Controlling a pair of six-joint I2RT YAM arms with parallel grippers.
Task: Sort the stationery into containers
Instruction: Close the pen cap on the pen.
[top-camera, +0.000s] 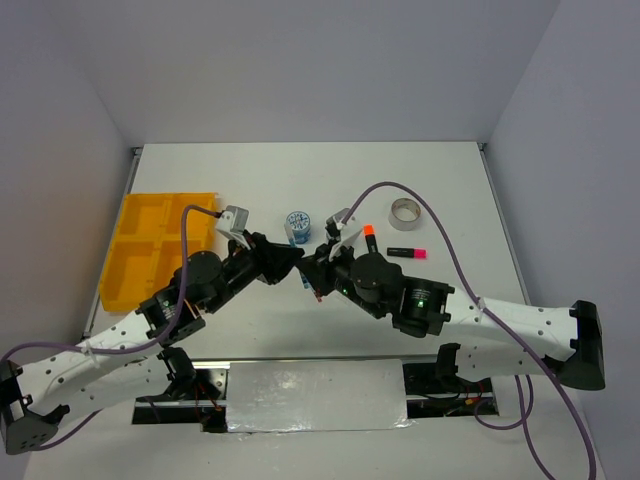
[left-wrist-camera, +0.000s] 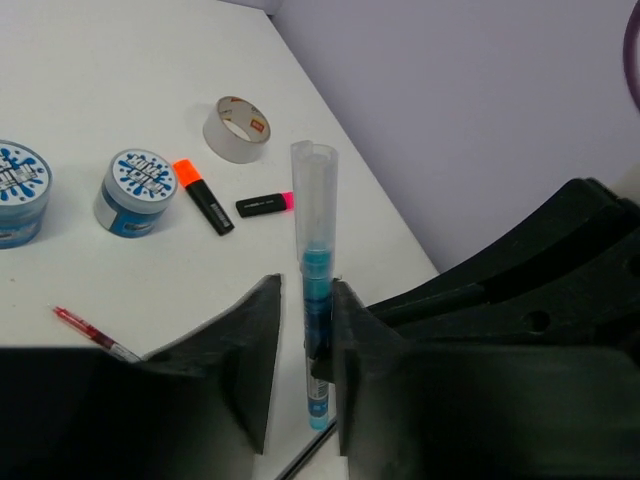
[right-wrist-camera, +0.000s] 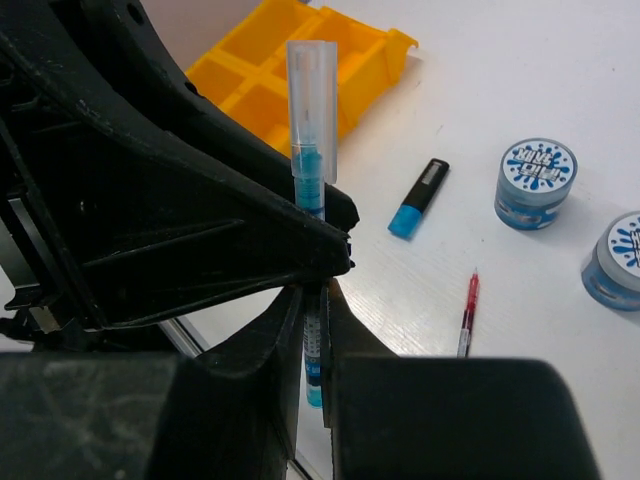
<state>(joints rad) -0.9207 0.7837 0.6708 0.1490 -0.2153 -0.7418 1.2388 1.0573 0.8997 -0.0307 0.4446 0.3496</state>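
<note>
Clearly, the two arms met over the middle of the table (top-camera: 300, 180), and the blue pen (right-wrist-camera: 312, 130) was between their tools. The right gripper (right-wrist-camera: 312, 310) had its fingers pressed together on the lower part of the pen and was pinching it. The pen pointed away from this camera, with its clear cap at the far end.

The left gripper (left-wrist-camera: 305, 290) was around the same pen (left-wrist-camera: 316, 260), but its fingers were spread. A thin gap showed between the pen and the left finger (left-wrist-camera: 255, 340), so this tool was not pinching it.

On the table near the grippers lay a red pen (left-wrist-camera: 95, 335) and a highlighter with a blue end (right-wrist-camera: 420, 197). Further away were two round blue-white jars (left-wrist-camera: 140, 190) side by side. An orange-ended highlighter (left-wrist-camera: 203, 195), a pink-ended highlighter (left-wrist-camera: 265, 205) and a silvery tape ring (left-wrist-camera: 238, 128) lay near each other beyond them.

The yellow tray (top-camera: 130, 215) stood on the left side of the table, well apart from these things. As far as its compartments could be seen, nothing lay in them.
</note>
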